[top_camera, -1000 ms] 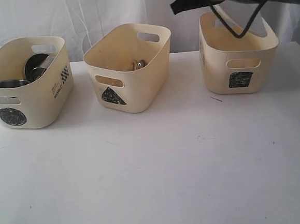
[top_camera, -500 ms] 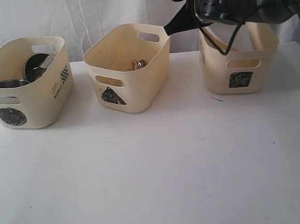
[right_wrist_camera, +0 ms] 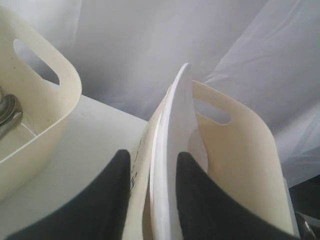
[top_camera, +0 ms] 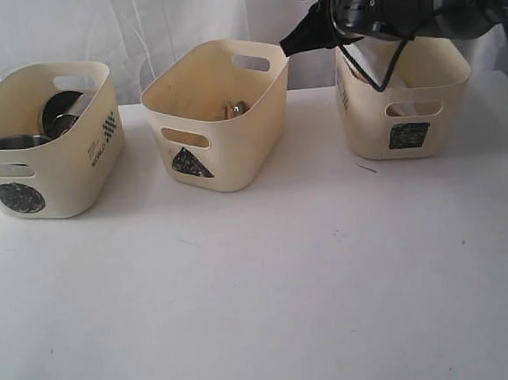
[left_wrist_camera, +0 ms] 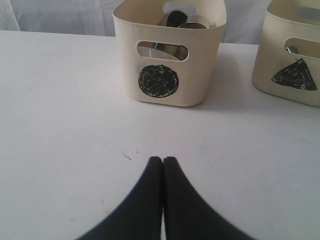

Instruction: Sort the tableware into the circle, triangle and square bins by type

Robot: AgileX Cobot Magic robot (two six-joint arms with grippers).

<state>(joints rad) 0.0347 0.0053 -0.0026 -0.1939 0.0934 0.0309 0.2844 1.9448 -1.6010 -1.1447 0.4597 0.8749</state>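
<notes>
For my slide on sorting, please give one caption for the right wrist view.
Right gripper, jaws apart, on either side of the white plate standing on edge in the square bin.

Table [top_camera: 264, 312] front open, plate [right_wrist_camera: 167, 140] standing in square bin [top_camera: 368, 132]

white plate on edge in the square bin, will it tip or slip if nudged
Probably stiff: the white plate shows a thin, straight edge. Standing on edge, it would likely just lean on the square bin wall. Its smooth surface may slip easily.
</notes>
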